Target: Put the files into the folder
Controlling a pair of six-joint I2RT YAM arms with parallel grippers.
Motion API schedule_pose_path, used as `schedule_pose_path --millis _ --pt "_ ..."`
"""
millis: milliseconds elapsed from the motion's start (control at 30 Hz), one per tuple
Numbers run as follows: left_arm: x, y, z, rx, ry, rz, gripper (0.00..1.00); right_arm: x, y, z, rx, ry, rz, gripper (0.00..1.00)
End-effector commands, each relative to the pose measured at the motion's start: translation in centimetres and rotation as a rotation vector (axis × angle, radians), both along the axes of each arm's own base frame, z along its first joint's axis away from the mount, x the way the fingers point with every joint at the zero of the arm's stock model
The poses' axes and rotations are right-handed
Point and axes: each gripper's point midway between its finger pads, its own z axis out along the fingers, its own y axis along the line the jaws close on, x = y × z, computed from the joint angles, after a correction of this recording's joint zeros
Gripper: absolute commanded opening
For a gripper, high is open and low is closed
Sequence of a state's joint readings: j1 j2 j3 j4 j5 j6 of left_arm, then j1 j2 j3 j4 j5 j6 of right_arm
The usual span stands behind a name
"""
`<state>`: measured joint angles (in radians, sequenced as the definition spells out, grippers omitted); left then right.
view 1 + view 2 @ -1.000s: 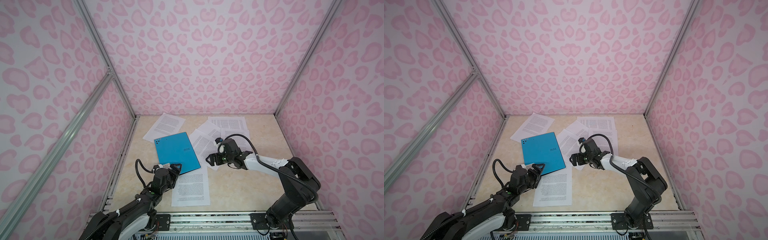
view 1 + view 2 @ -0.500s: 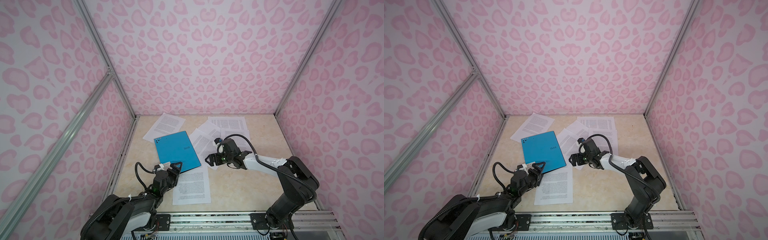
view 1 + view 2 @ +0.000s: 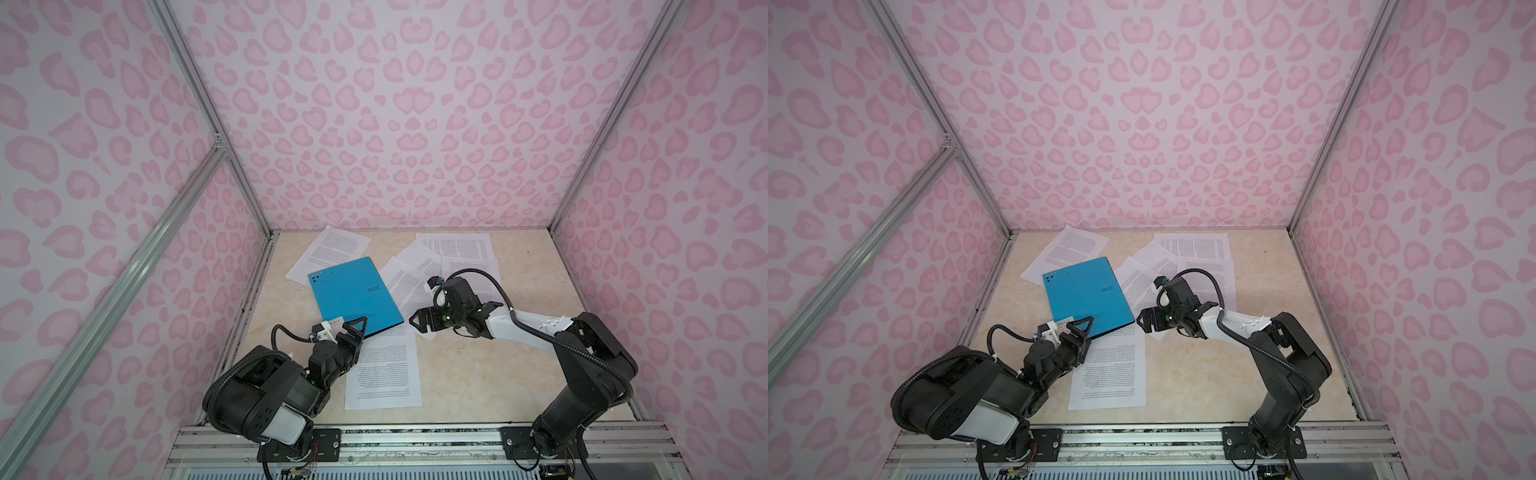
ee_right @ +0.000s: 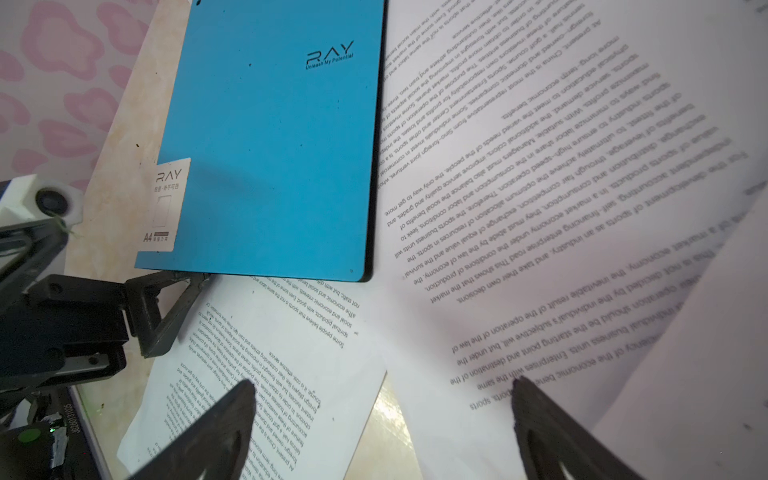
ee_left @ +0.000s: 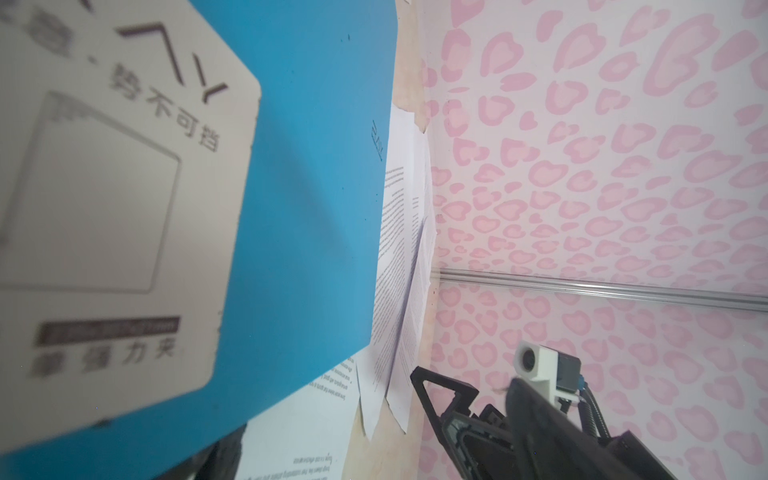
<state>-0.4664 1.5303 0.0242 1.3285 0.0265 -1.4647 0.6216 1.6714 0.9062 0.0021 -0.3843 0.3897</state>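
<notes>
on the beige table [image 3: 478, 374], closed blue folder [image 3: 355, 297] tilted, near edge raised, cover up, white label [image 4: 164, 203] at its near left corner. files [image 3: 457, 253] loose around the folder: far sheet [image 3: 332, 249] partly under the folder's far edge, near sheet [image 3: 382, 370] tucked under its near edge, the rest overlapping just right of the folder. at the folder's near left corner, left gripper [image 3: 347, 328], jaws spread wide, clamped on nothing, one finger [image 4: 185, 301] touching the folder's near edge. right of the folder, right gripper [image 3: 455, 318] low over the overlapping sheets, jaws likewise wide apart, empty; fingertips [image 4: 237, 403] in the right wrist view close above paper, contact not clear.
</notes>
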Motion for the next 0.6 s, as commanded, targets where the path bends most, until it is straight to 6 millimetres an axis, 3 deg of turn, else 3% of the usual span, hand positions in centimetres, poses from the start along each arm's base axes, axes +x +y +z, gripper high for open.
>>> schedule_pose_path --millis 0,267,400,567 --pt "1.2 -0.6 4.5 -0.047 -0.192 -0.006 0.96 0.2 0.2 0.4 0.01 -0.011 0.002 0.96" --pt "1.4 -1.0 5.8 -0.041 -0.236 -0.023 0.95 0.5 0.9 1.4 0.071 0.008 0.016 0.99" --pt "1.1 -1.0 5.9 -0.053 -0.239 -0.026 0.95 2.2 1.7 2.6 0.166 0.043 -0.003 0.99" --pt "0.8 -0.9 5.9 -0.052 -0.239 -0.029 0.95 4.4 3.4 2.3 0.19 0.088 -0.011 0.99"
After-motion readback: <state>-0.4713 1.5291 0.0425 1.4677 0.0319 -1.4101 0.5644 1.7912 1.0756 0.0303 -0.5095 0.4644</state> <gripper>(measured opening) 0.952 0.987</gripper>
